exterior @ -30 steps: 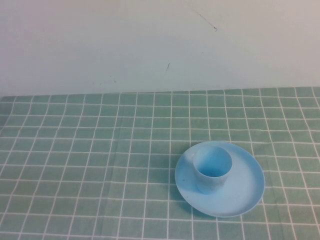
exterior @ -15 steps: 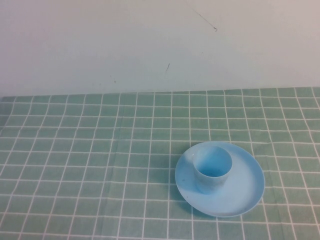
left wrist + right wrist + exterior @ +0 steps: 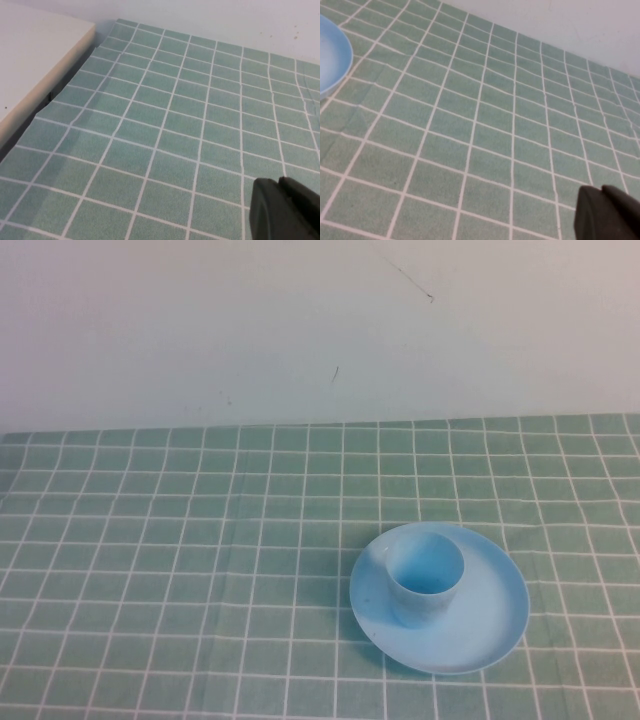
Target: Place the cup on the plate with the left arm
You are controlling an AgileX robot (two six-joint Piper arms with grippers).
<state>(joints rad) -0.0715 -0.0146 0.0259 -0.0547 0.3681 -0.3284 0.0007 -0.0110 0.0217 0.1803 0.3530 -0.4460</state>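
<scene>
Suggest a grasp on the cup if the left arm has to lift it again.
Pinch the cup across its open rim from above: it stands upright on the plate, whose raised rim hinders low side approaches. The left gripper and right gripper are parked off the high view, only tips showing in wrist views.
</scene>
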